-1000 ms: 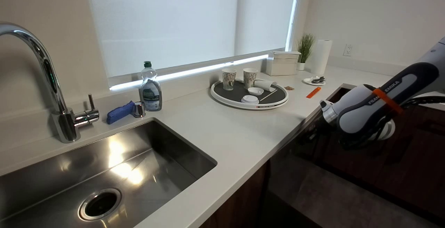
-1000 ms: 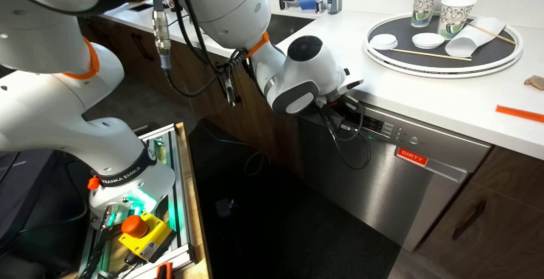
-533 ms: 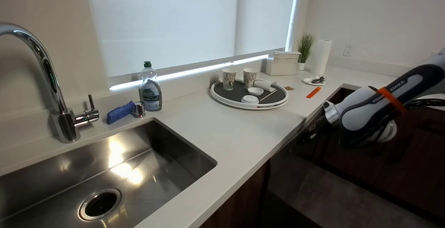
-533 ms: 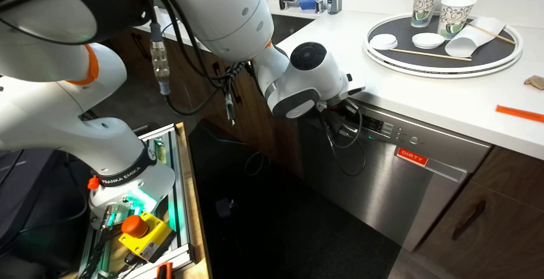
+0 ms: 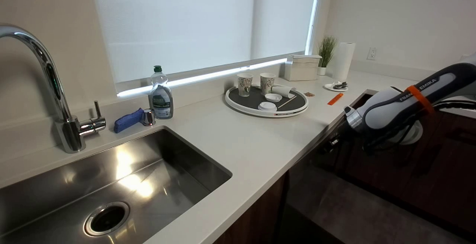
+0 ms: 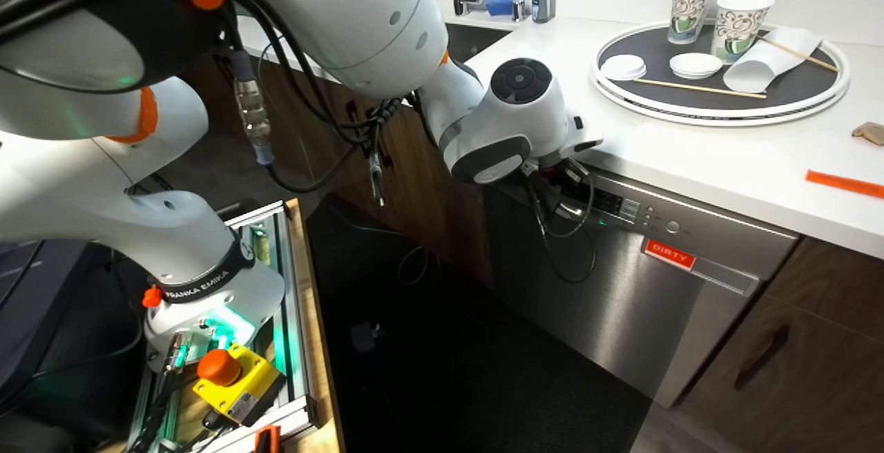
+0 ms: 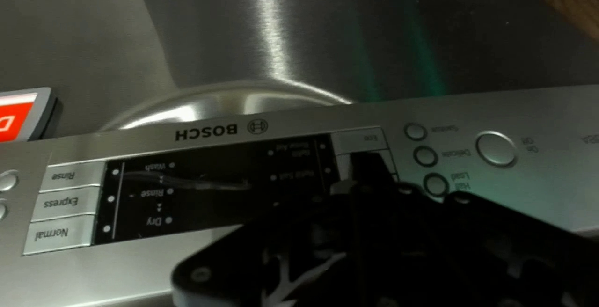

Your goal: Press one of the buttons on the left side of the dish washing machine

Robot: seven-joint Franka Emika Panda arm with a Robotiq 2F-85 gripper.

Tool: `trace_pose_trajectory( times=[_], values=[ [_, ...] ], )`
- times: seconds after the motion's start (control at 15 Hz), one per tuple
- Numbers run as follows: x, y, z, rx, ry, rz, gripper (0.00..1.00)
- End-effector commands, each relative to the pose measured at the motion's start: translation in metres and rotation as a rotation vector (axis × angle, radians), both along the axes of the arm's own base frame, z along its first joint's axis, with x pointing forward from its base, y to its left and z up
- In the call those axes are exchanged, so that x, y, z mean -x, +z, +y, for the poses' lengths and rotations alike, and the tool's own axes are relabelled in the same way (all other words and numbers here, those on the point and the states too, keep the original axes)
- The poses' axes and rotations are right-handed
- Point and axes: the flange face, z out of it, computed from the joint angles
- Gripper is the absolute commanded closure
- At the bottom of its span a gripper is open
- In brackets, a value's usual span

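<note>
The dish washing machine (image 6: 608, 287) has a brushed grey metal front under the counter in an exterior view, with its control panel along the top. The wrist view stands upside down and shows the panel close up. The Eco button (image 7: 358, 141) is at the top of a button column. My gripper (image 7: 369, 171) is shut and empty, its dark fingertips over the button just below Eco, hiding most of it. Whether they touch cannot be told. Round buttons (image 7: 426, 156) and the On/Off button (image 7: 496, 149) are beside the fingers. The gripper (image 5: 334, 141) is dark in an exterior view.
The counter edge (image 6: 697, 194) runs just above the panel, close to the hand. A round tray (image 6: 718, 121) with cups and lids stands on the counter. A red DIRTY sign (image 6: 668, 254) is on the machine front. A cable loops below the wrist.
In an exterior view the hand has turned slightly in place at the panel. The upper arm has lowered. Nothing on the counter has moved.
</note>
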Motion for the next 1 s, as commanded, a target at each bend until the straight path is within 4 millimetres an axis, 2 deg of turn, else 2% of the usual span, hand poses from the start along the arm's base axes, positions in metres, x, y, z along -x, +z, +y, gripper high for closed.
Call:
trace_pose_trajectory(
  times=[0.0,0.93],
  values=[
    [-0.0176,0.0105,0.0181,-0.078,-0.024,0.007,1.00],
    [-0.0177,0.0062,0.0129,-0.202,-0.296,0.018,1.00]
  ],
)
